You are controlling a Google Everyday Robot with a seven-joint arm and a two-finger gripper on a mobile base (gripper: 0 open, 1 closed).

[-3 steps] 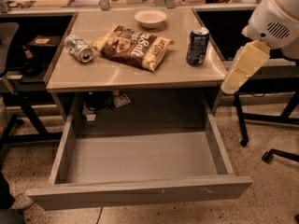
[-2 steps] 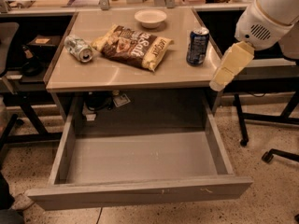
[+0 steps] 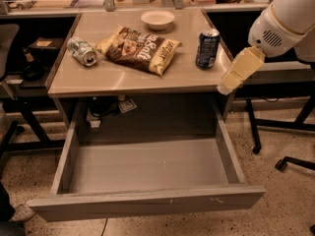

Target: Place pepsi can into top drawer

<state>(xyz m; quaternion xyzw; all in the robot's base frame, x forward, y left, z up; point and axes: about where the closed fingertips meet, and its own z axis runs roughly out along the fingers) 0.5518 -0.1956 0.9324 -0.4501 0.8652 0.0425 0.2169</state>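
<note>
Tan worktop [image 3: 123, 80] fills the middle of my view, with dark desks on either side of it and speckled floor below. The pepsi can [image 3: 207, 48] stands upright near the right edge, well apart from the chip bag [image 3: 140, 49], the white bowl [image 3: 157, 18] and the silver can [image 3: 82, 51] lying on its side at the left. The top drawer [image 3: 147, 203] is pulled fully out beneath the worktop, and its floor looks bare.

My gripper [image 3: 229, 82] hangs off the worktop's front right corner, just beside the edge and about level with the can's top, tilted down to the left. It holds nothing, and I cannot tell from here whether it is wide or narrow.

I judge the step in hand to be the reach for the can. To do it well:

- I would stay clear of the worktop edge while moving inward, since the tip sits close to that corner.
- I would come at the can from the front right, where nothing crowds it.
- I would close around the middle of its body, keeping it upright so it does not topple toward the bag.
- Once the can is raised, the drawer lies straight below and forward, so the carry should be short.
</note>
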